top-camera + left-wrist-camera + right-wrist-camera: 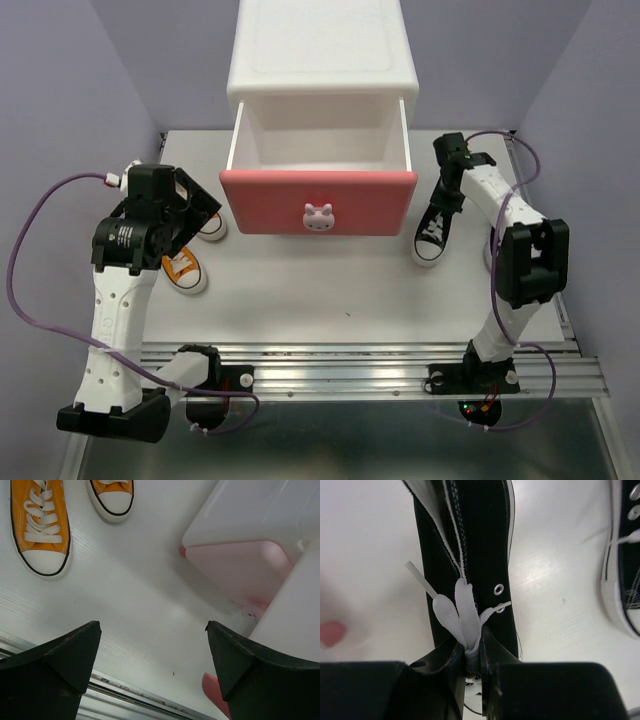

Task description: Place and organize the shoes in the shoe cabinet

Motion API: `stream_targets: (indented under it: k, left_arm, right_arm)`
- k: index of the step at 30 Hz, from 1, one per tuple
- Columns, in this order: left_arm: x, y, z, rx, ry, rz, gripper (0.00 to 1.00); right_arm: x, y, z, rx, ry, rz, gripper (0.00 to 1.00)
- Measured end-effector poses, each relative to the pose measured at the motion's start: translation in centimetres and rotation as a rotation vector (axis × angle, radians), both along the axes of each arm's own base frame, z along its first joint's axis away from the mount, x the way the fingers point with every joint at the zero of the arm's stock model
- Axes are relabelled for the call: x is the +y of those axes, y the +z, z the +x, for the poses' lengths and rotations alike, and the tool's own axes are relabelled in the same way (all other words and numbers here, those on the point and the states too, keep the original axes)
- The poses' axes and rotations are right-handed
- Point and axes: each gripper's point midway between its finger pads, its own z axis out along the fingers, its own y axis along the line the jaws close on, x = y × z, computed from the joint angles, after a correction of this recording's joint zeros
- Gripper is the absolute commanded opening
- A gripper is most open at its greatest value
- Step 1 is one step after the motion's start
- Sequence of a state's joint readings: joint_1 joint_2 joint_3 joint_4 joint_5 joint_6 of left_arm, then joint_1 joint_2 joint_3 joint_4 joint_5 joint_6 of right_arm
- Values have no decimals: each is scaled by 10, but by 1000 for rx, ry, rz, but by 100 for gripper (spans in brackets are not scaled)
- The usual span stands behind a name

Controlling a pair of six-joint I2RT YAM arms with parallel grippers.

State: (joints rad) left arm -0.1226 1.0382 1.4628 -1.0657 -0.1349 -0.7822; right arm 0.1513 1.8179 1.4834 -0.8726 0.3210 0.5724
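Only wrist view shows right fingers [495, 667] pinching sneaker laces [465, 605].

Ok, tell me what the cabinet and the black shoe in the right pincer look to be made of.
Cabinet: probably moulded plastic, smooth and slightly glossy, with rounded edges and a soft sheen; the drawer front looks the same in pink. Black shoe: matte woven cloth, likely canvas, with white stitching, shiny metal-looking eyelets and a flat white fabric lace.

At far table [330, 300] edge, shoe cabinet [320, 60], pink drawer [318, 200] pulled open; near left edge, two orange sneakers [186, 272]; toward right edge, black sneaker [432, 238] under right gripper [447, 195].
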Motion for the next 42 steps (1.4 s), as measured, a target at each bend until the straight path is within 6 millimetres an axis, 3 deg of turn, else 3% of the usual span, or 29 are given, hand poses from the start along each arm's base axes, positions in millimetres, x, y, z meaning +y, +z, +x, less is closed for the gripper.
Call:
stream_targets:
  k: [4, 6, 7, 8, 14, 19, 22, 24, 33, 36, 39, 42]
  left_arm:
    - [-1, 0, 3, -4, -4, -5, 99]
    - [-2, 2, 5, -13, -6, -8, 99]
    - [-3, 3, 7, -20, -8, -11, 99]
    - [-3, 4, 8, -27, -8, -12, 99]
    - [-4, 6, 12, -40, -23, -8, 99]
    - [-5, -1, 17, -10, -41, 8, 99]
    - [-6, -5, 22, 3, -49, 14, 99]
    - [-7, -6, 25, 3, -52, 15, 99]
    - [-7, -5, 28, -6, -54, 13, 99]
    - [-8, -4, 29, -10, -52, 10, 99]
    - [-8, -5, 29, -10, -49, 7, 99]
    - [-8, -8, 29, -2, -46, 4, 99]
  right_arm:
    - [-1, 78, 32, -204, 10, -7, 0]
    - [-3, 147, 44, -385, -3, -2, 1]
    - [-4, 167, 45, -441, -7, 2, 1]
    - [-6, 204, 44, -538, -13, 9, 1]
    - [-14, 366, 16, -986, -11, 34, 1]
    - [-2, 467, 18, -1267, 63, 83, 1]
    - [14, 507, 31, -1405, 129, 152, 1]
    - [29, 520, 38, -1466, 186, 211, 1]
    - [115, 556, 50, -1595, 521, 552, 1]
    - [157, 558, 33, -1583, 642, 649, 1]
    - [212, 562, -1, -1565, 806, 765, 1]
    - [252, 562, -34, -1534, 950, 856, 1]
